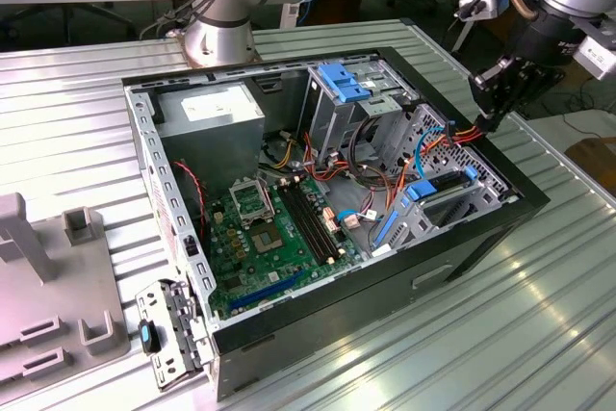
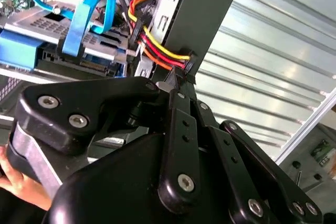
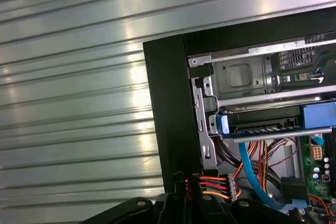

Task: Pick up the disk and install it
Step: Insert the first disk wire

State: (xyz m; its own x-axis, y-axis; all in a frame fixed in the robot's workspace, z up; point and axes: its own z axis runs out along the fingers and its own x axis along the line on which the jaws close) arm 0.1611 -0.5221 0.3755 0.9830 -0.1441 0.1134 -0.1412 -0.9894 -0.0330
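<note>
I judge the disk [image 2: 44, 20] already seated in its bay. My claw [image 2: 176, 80] is pinched closed against the loose power cable [image 2: 156, 52], which is not yet plugged in.

The ribbed metal table [image 1: 539, 295] carries an open computer case [image 1: 327, 300] lying on its side. At the exterior view's left, a grey moulded fixture [image 1: 38, 295] and a metal bracket [image 1: 171, 329] rest on it.
</note>
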